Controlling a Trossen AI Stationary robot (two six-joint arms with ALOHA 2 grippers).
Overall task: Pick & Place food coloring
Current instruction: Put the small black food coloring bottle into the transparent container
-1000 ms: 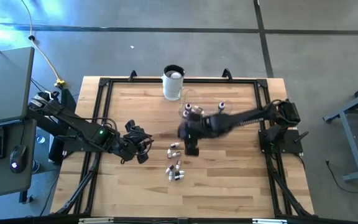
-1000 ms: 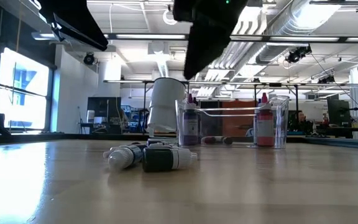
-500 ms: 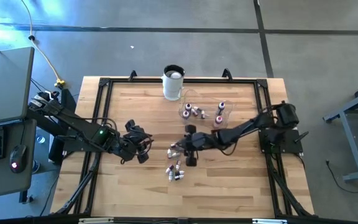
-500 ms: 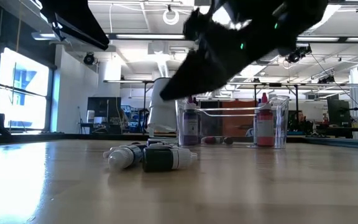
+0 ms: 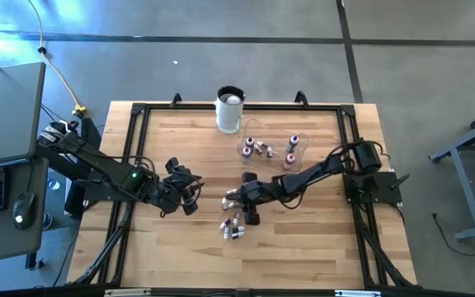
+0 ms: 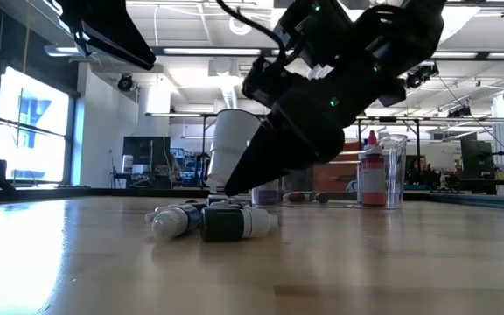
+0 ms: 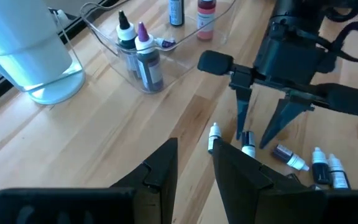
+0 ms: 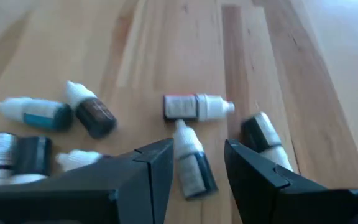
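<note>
Bench [image 5: 303, 239] of pale wood planks, going left to right: left gripper [image 5: 190, 191] parked well up over bare wood on the left side, jaws only a narrow gap apart and nothing in them. It hasn't budged.

Next come the loose food coloring bottles [image 5: 233, 229], tiny white-capped ones lying on their sides in a scatter mid-bench. Right gripper [image 5: 239, 196] is the big change: a second ago it was up near the clear see-through plastic bowl [image 5: 299, 139], and now it has swung down right onto that scatter. Its jaws stand open, empty, with one small dark-bodied bottle [image 8: 191, 158] lying between the fingertips in the wrist view. Low view has the tips just above the wood beside the pile.

My read is that one drop-off is finished and the next pick is lined up, with closing on that bottle next. Several bottles [image 5: 262, 149] already sit in the bowl, beside the tall white cup [image 5: 229, 110] at the far edge.
</note>
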